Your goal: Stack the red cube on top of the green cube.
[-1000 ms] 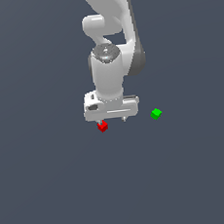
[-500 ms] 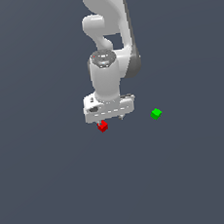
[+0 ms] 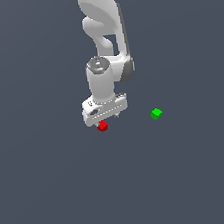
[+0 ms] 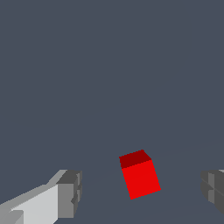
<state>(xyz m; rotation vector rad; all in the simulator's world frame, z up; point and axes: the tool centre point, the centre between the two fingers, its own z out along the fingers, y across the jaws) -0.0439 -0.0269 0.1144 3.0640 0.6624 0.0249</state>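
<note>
The red cube (image 3: 103,126) lies on the dark grey floor, just under the white hand. In the wrist view the red cube (image 4: 140,175) sits between the two fingers, about midway, touching neither. My gripper (image 3: 107,120) is open and empty, with its grey fingertips (image 4: 70,194) wide apart on either side of the cube. The green cube (image 3: 156,113) lies apart, toward the exterior view's right of the red cube and outside the wrist view.
The plain dark grey floor (image 3: 53,188) stretches all around. The white arm (image 3: 103,31) rises above the hand. No other objects show.
The arm has lowered the gripper a little toward the red cube. Neither cube has moved.
</note>
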